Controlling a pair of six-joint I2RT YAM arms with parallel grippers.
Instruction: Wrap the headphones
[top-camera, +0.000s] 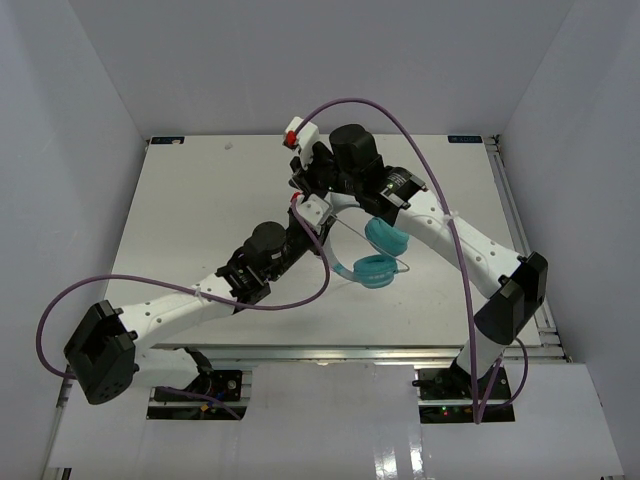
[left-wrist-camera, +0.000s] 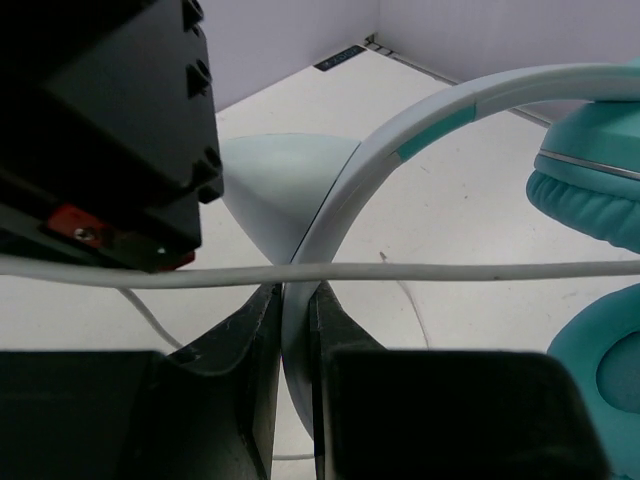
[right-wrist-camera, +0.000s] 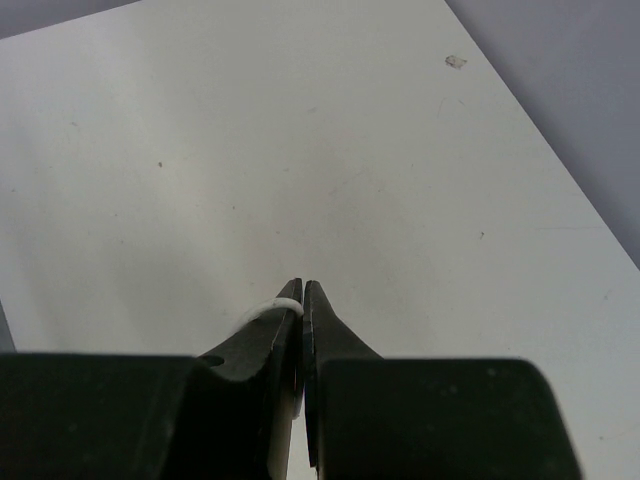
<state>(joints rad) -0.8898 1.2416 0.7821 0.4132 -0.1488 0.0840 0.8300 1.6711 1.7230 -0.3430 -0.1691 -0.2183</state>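
Note:
The headphones (top-camera: 377, 255) hang near the table's middle, their two teal ear cups (left-wrist-camera: 590, 190) lying close together. My left gripper (left-wrist-camera: 295, 300) is shut on the pale headband (left-wrist-camera: 400, 140), which arcs up and right to the cups; from above, this gripper (top-camera: 322, 222) sits just left of them. The thin pale cord (left-wrist-camera: 450, 270) runs taut across the left wrist view, just beyond the fingertips. My right gripper (right-wrist-camera: 303, 290) is shut on that cord (right-wrist-camera: 268, 308), a short loop showing at its left tip. From above it (top-camera: 308, 180) hovers behind the left gripper.
Thick purple cables (top-camera: 400, 115) loop over both arms. The right arm's black housing (left-wrist-camera: 100, 120) hangs close over the left gripper. Metal rails (top-camera: 505, 200) edge the white table (top-camera: 200, 220) on the right, and pale walls enclose it.

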